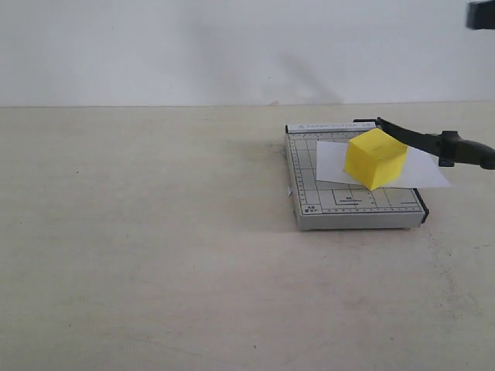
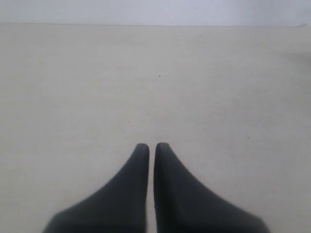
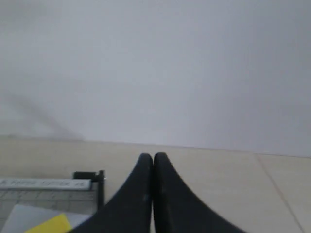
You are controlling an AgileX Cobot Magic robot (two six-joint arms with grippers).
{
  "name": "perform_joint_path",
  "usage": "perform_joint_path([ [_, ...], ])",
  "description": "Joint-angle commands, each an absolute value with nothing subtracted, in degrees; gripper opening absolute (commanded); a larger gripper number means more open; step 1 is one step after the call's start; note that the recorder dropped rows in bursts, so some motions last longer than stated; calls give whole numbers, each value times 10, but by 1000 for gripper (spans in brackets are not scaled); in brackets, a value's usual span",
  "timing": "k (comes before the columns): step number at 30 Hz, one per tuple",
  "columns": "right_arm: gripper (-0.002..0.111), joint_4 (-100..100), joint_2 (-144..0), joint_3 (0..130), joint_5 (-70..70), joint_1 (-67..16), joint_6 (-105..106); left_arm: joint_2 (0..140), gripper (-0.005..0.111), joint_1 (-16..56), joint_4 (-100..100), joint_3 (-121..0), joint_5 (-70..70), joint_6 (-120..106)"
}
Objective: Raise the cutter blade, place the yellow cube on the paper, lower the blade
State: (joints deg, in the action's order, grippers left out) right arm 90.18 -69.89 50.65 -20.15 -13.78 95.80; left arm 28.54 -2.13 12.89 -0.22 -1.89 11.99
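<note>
On the worktop point(image 1: 155, 255), the grey board point(image 1: 340, 202) sits at 3 o'clock. The paper point(image 1: 332, 158) covers it, and the yellow cube point(image 1: 375, 158) rests on the paper. The cutter blade point(image 1: 414, 139) still sticks out to the right of the board, so I judge the lowering not yet done. The left tool point(image 2: 151, 145) and right tool point(image 3: 153, 155) are closed and empty.

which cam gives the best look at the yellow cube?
Exterior view: the whole yellow cube shows, three faces, resting on the paper. Right wrist view catches only a yellow sliver at the frame edge. Left wrist view shows none of it.
</note>
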Motion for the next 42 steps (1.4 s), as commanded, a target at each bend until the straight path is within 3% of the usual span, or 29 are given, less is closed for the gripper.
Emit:
perform_joint_path([
  [1,0,999,-718,563,-233,-143,1096,283,4,-23,125,0,-32,127],
  [5,0,999,-720,558,-246,-131,1124,283,4,-23,125,0,-31,124],
  [11,0,964,-822,543,136,-21,1110,283,4,-23,125,0,-31,124],
  [20,0,963,-845,553,402,143,971,283,4,-23,125,0,-31,124],
  [26,0,732,-834,553,297,135,933,283,4,-23,125,0,-30,124],
  [29,0,475,-831,553,162,119,770,283,4,-23,125,0,-30,124],
  [33,0,251,-830,553,107,119,583,283,4,-23,125,0,-30,124],
  [42,0,323,-811,553,137,119,292,283,4,-23,125,0,-32,124],
])
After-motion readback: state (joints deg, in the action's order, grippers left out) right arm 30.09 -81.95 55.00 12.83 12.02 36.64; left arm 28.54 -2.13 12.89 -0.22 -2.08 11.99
